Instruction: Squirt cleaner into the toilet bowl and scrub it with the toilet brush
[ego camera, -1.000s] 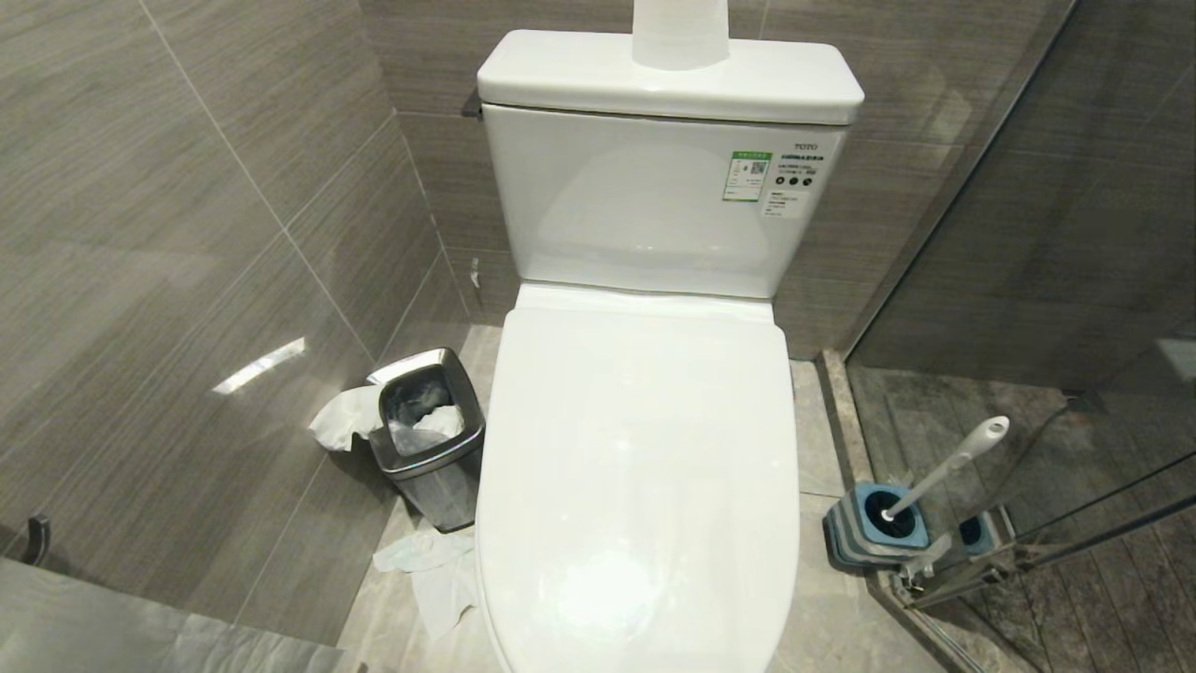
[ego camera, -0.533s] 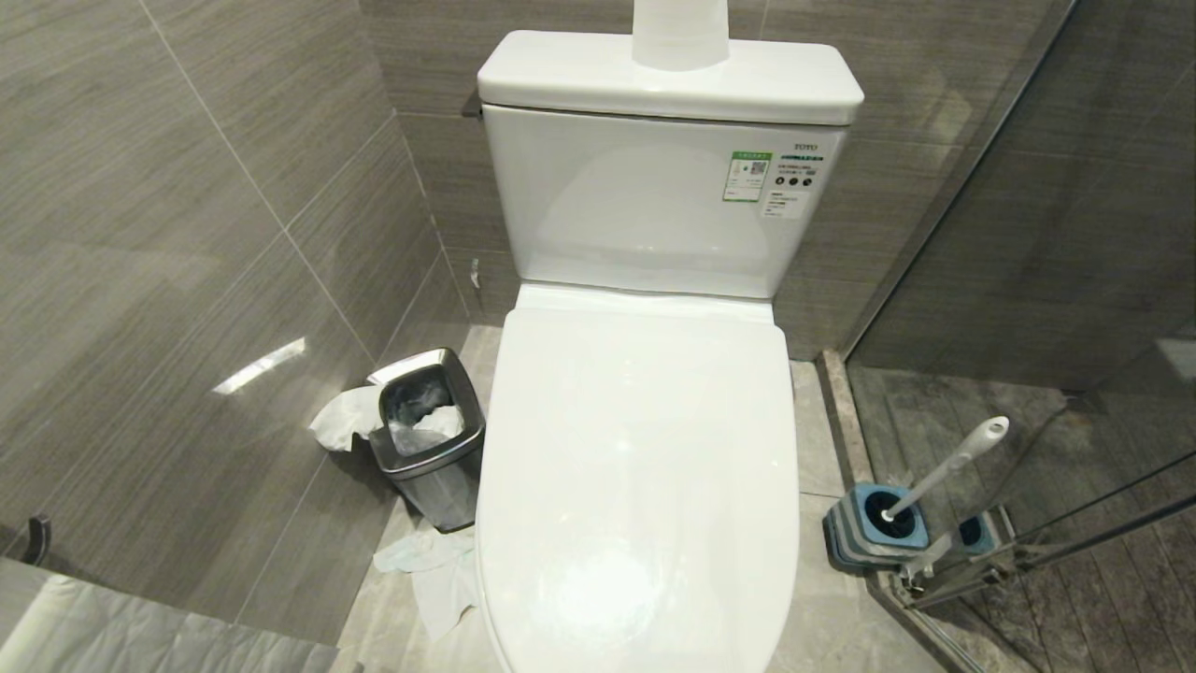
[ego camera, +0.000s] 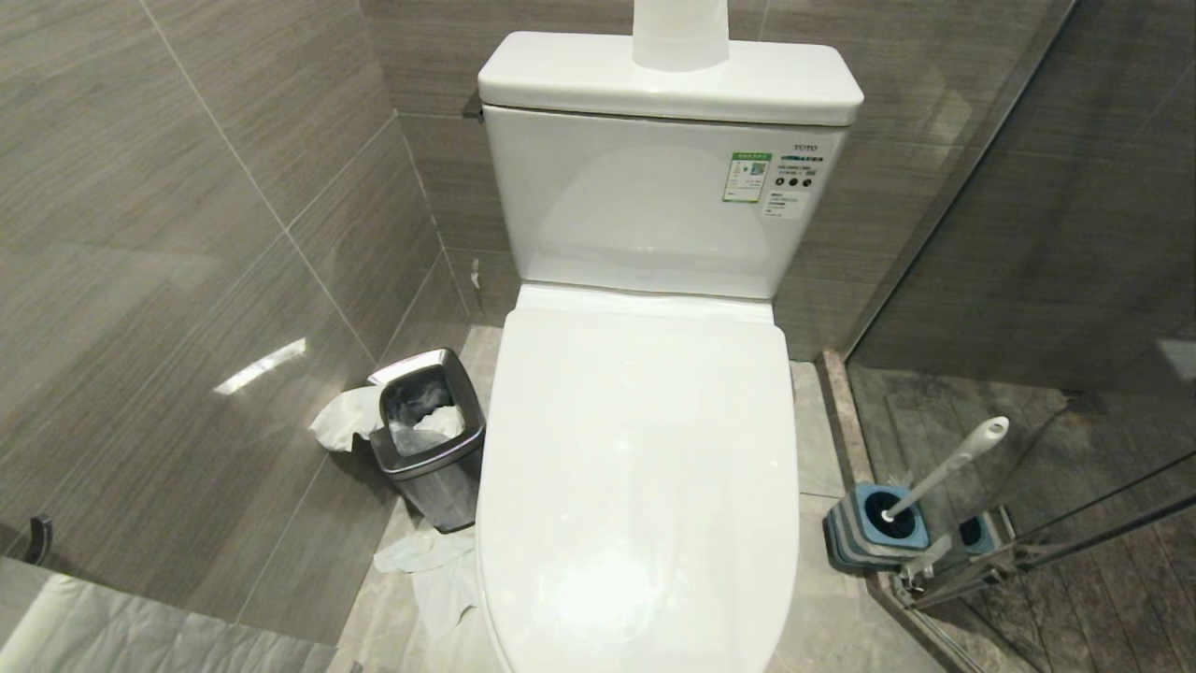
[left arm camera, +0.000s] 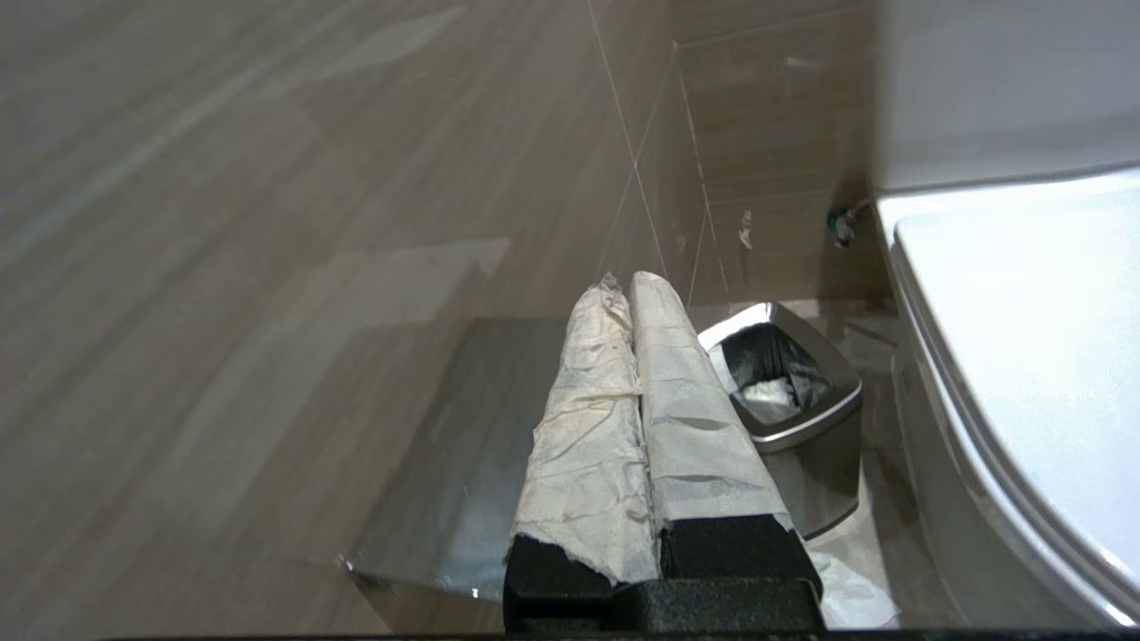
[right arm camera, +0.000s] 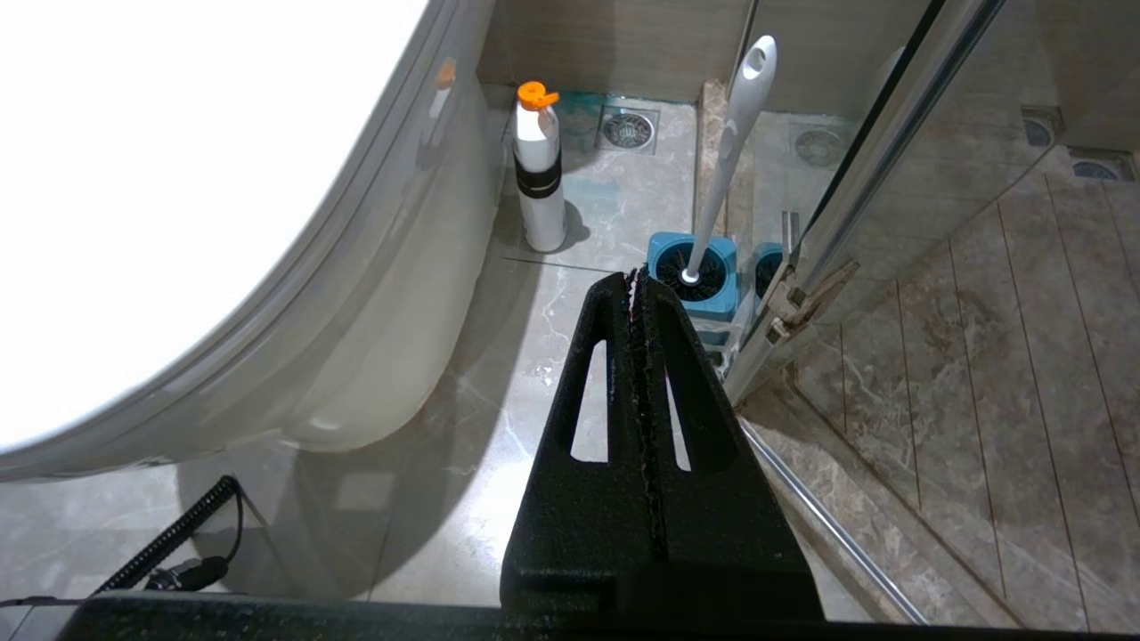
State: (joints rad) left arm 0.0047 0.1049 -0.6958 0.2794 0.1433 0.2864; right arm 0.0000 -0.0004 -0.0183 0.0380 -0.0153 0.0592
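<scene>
The toilet's white lid [ego camera: 645, 467] is shut, so the toilet bowl and any cleaner in it are hidden. The toilet brush [ego camera: 946, 465] stands in its blue-topped holder [ego camera: 874, 528] on the floor to the toilet's right, with its white handle [right arm camera: 728, 151] sticking up at a tilt. A white bottle with an orange cap [right arm camera: 540, 169] stands on the floor beside the toilet's base. My left gripper [left arm camera: 628, 280], its fingers wrapped in pale cloth, is shut and empty, pointing at the wall left of the toilet. My right gripper [right arm camera: 634, 276] is shut and empty, held high above the floor.
A square steel waste bin [ego camera: 430, 439] stands left of the toilet with crumpled tissue [ego camera: 430, 570] around it. The glass shower door and its metal frame [right arm camera: 855, 178] close off the right side. A white roll [ego camera: 680, 33] sits on the tank lid. Tiled walls stand close on the left and behind.
At the head view's bottom left corner a smooth grey surface has given way to a pale crinkled covering. The toilet, brush and bin have not moved.
</scene>
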